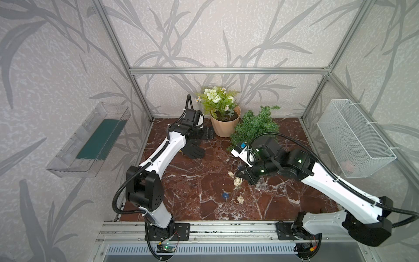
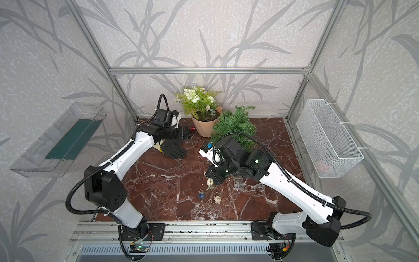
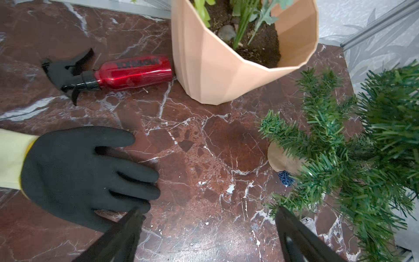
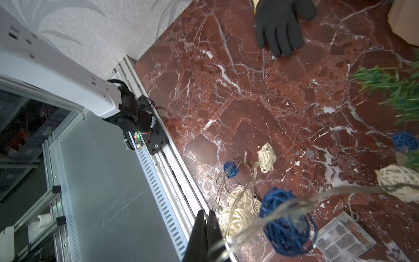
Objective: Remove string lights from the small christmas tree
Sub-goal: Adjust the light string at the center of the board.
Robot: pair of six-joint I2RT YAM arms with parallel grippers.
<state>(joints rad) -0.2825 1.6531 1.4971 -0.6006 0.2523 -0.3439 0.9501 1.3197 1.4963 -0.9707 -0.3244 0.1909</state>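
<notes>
Right pincer (image 4: 206, 223) is clamped shut on the wire of the lights (image 4: 284, 219), just off the tree (image 1: 255, 126). Left pincer (image 3: 208, 212) gapes wide and empty beside the tree.

Both top views look from high above the arm bases, down and toward the back wall, and take in the whole surface (image 1: 192, 181), with the pot (image 1: 224, 128) (image 2: 205, 129) at its far side. The left wrist camera sits low and close before the pot (image 3: 215, 68) and faces it past the left tool (image 3: 207, 209). The right wrist camera, farther from the pot, looks down along the right tool (image 4: 206, 217) at the string lights (image 4: 283, 224) up close. Both wrist views share the glove (image 3: 79, 177) (image 4: 281, 29), the tree (image 3: 362, 158) (image 4: 399, 90) and the pot (image 4: 405, 22).
</notes>
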